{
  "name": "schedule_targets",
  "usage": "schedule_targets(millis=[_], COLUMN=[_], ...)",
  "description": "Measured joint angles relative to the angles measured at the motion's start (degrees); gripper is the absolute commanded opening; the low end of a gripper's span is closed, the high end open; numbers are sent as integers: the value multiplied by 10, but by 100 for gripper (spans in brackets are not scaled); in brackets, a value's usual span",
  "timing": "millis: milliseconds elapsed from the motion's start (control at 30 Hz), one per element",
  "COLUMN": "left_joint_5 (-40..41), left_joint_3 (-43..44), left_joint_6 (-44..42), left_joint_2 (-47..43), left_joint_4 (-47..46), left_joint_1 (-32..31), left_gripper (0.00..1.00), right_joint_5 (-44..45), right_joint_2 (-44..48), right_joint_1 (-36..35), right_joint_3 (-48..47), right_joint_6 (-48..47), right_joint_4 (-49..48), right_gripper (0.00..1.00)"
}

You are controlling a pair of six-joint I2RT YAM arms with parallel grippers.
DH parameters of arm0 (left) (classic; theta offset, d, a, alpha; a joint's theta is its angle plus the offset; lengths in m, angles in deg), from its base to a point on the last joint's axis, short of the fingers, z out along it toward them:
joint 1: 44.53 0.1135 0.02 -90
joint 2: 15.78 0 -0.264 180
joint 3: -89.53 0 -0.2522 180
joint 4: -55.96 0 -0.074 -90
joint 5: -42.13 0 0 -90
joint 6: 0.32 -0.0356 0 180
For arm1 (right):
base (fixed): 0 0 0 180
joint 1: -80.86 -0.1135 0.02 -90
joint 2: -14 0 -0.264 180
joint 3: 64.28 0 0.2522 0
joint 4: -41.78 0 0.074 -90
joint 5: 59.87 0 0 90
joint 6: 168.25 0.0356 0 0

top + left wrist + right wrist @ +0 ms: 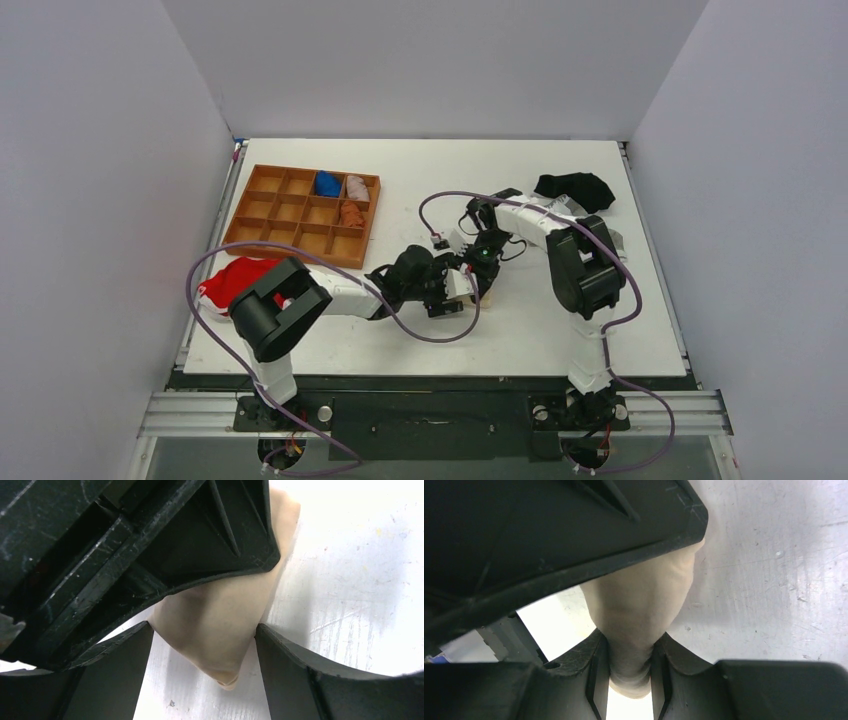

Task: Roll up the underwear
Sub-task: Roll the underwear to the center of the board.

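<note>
The underwear (220, 615) is a cream bundle of soft fabric on the white table, mid-table between the two grippers, and only a sliver of it (463, 286) shows from above. My right gripper (630, 660) is shut on one end of it, with the fabric (639, 600) pinched narrow between the pads. My left gripper (202, 630) straddles the other end with its jaws wide. Both fingertips (145, 630) just meet the sides of the cloth without squeezing it. Each wrist view has the other gripper's black body filling its top.
A wooden compartment tray (262, 215) at the back left holds blue, pink and brown rolls. A red garment (222, 282) lies at the left edge by the left arm. A black garment (575, 187) lies at the back right.
</note>
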Motion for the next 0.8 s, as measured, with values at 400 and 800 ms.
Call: schedule_targets(millis=[400,800], left_joint_5=[2,12], left_joint_3=[4,7], left_joint_6=[24,17], left_joint_2=[16,18], left_joint_4=[-30,-28], left_joint_1=[-22,-38], left_gripper=[75,72], right_joint_5=[-17,-33], right_joint_2=[-6,-15], right_joint_1=[19,30], right_joint_3=[4,4], right_joint_6=[-3,-2], right_joint_4=[33,50], right_gripper=[0,0])
